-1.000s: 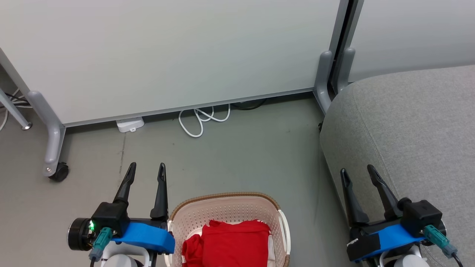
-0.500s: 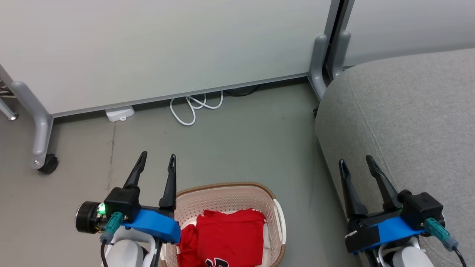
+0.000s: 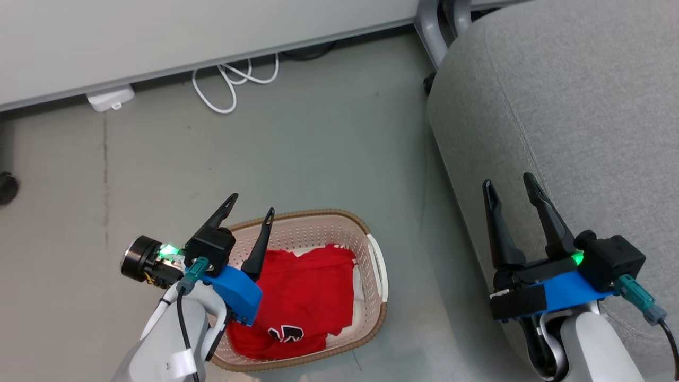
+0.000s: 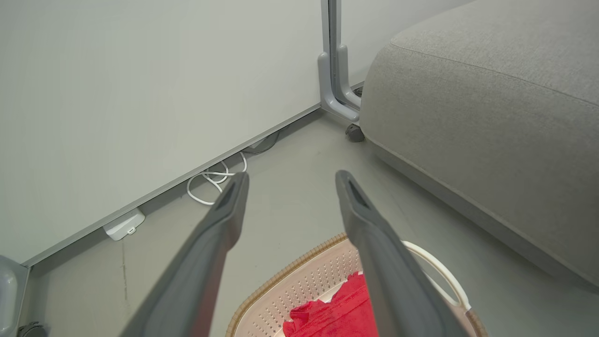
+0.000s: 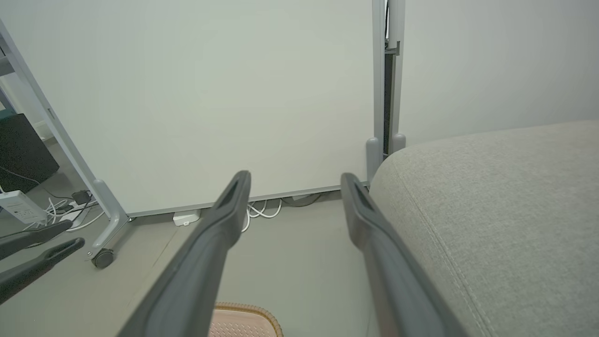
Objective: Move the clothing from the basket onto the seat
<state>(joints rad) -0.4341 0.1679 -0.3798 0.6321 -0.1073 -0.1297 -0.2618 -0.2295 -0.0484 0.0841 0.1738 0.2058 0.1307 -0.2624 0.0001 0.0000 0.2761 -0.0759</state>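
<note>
The cream basket (image 3: 375,265) with a brown rim stands on the floor at the lower middle of the head view. Red clothing (image 3: 302,297) with a dark emblem lies inside it. My left gripper (image 3: 252,204) hangs open over the basket's left rim, nothing between its fingers. The left wrist view looks past that gripper (image 4: 290,180) down at the basket (image 4: 285,285) and a red fold (image 4: 337,313). My right gripper (image 3: 509,183) stands open beside the grey seat (image 3: 583,106), empty. The right wrist view shows this gripper (image 5: 295,180), the seat (image 5: 505,196) and the basket's rim (image 5: 248,311).
A pale wall panel (image 3: 159,32) runs along the back, with a white cable (image 3: 228,85) and a white adapter (image 3: 110,98) on the floor beneath it. Grey panel feet (image 3: 432,26) stand by the seat's corner. A dark castor (image 3: 6,185) sits at far left.
The head camera has tilted down, so the whole picture slid up and the basket shows in full. My left gripper has swung right, over the basket's left rim. The right gripper has shifted a little.
</note>
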